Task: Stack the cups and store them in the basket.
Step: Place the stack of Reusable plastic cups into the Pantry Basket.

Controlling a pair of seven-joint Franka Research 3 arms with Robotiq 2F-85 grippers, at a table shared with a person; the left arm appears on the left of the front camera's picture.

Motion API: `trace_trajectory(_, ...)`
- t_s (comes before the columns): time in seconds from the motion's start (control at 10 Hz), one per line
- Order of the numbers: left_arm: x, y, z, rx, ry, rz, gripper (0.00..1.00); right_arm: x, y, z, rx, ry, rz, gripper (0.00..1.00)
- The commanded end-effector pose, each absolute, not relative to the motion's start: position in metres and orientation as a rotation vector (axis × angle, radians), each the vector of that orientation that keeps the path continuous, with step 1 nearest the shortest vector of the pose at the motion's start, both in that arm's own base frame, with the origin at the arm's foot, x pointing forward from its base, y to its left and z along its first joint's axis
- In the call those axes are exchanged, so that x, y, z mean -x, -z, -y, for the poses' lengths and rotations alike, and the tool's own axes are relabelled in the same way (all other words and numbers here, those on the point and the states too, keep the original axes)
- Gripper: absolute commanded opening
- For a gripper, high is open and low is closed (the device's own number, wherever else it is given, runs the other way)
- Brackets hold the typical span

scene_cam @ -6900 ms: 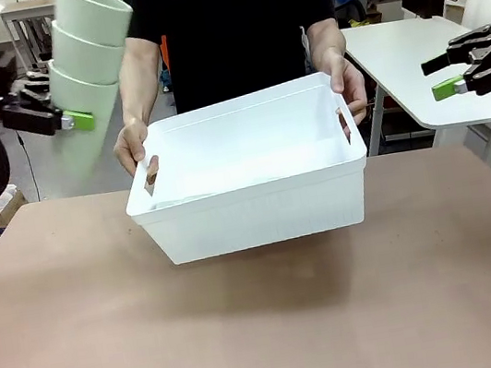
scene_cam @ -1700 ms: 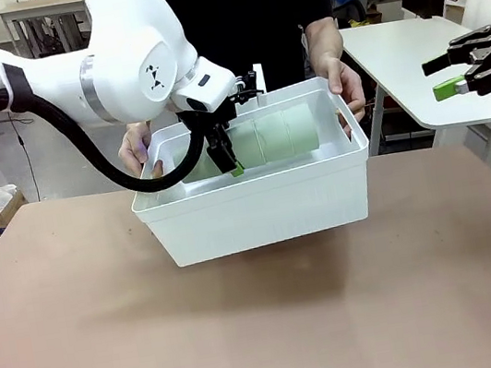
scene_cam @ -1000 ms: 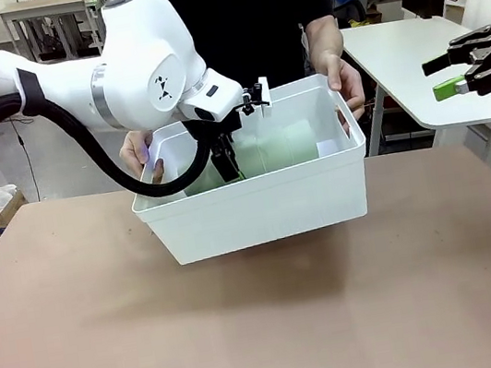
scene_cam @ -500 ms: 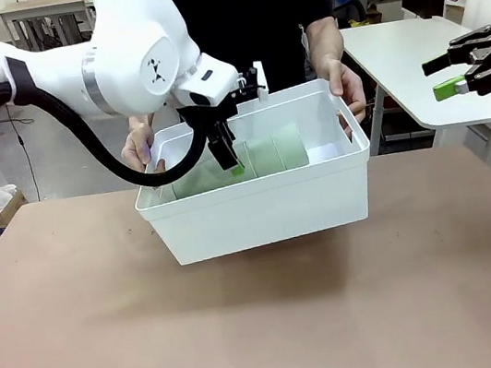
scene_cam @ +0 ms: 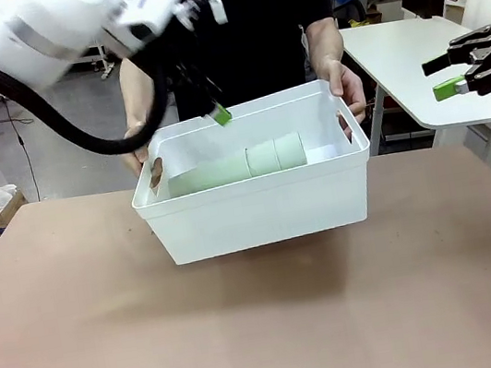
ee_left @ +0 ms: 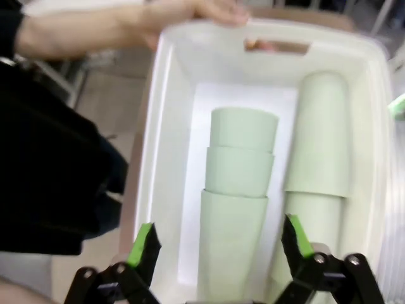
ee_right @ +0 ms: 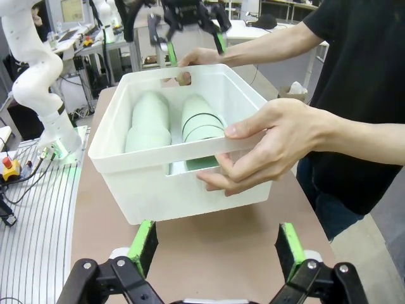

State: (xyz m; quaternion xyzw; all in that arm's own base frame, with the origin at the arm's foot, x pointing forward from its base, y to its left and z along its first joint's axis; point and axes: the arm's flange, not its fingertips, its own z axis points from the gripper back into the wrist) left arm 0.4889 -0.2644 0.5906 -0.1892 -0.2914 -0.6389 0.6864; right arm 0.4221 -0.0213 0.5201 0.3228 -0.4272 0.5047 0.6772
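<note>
Brown tabletop (scene_cam: 269, 330) lies below the basket (scene_cam: 259, 210), held by a person; stacked cups (ee_left: 237, 190) lie inside. Both grippers' fingers spread, empty. Cups look light, rigid, slick; grip mid-wall.

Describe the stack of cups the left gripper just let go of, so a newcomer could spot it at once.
Find the white basket the person holds above the brown table. Two stacks of pale green cups lie on their sides inside. The one meant lies directly between the open left gripper fingers in the wrist view, three nested cups stepping visibly, unlike the neighbouring stack against the wall.
</note>
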Motion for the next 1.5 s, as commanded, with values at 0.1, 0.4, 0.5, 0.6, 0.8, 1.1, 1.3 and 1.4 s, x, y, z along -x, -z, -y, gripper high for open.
trace_trajectory(0.1,-0.466,-0.608,0.174,0.567,1.343,0.751,1.00,-0.423,-0.524,0.019,-0.736,-1.119,0.970,1.00)
trace_trajectory(0.4,-0.447,-0.604,0.072,0.674,1.233,0.883,1.00,-0.423,-0.524,0.019,-0.736,-1.119,0.970,1.00)
trace_trajectory(0.5,-0.443,-0.596,0.051,0.700,1.210,0.904,1.00,-0.423,-0.524,0.019,-0.736,-1.119,0.970,1.00)
trace_trajectory(0.6,-0.441,-0.580,0.039,0.713,1.195,0.898,1.00,-0.423,-0.524,0.019,-0.736,-1.119,0.970,1.00)
trace_trajectory(0.8,-0.438,-0.556,0.018,0.760,1.195,0.909,1.00,-0.423,-0.524,0.019,-0.736,-1.119,0.970,1.00)
trace_trajectory(1.1,-0.438,-0.552,0.013,0.739,1.186,0.874,1.00,-0.423,-0.524,0.019,-0.736,-1.119,0.970,1.00)
trace_trajectory(1.3,-0.438,-0.552,0.013,0.739,1.186,0.874,1.00,-0.423,-0.524,0.019,-0.736,-1.119,0.970,1.00)
trace_trajectory(1.4,-0.438,-0.552,0.013,0.739,1.186,0.874,1.00,-0.423,-0.524,0.019,-0.736,-1.119,0.970,1.00)
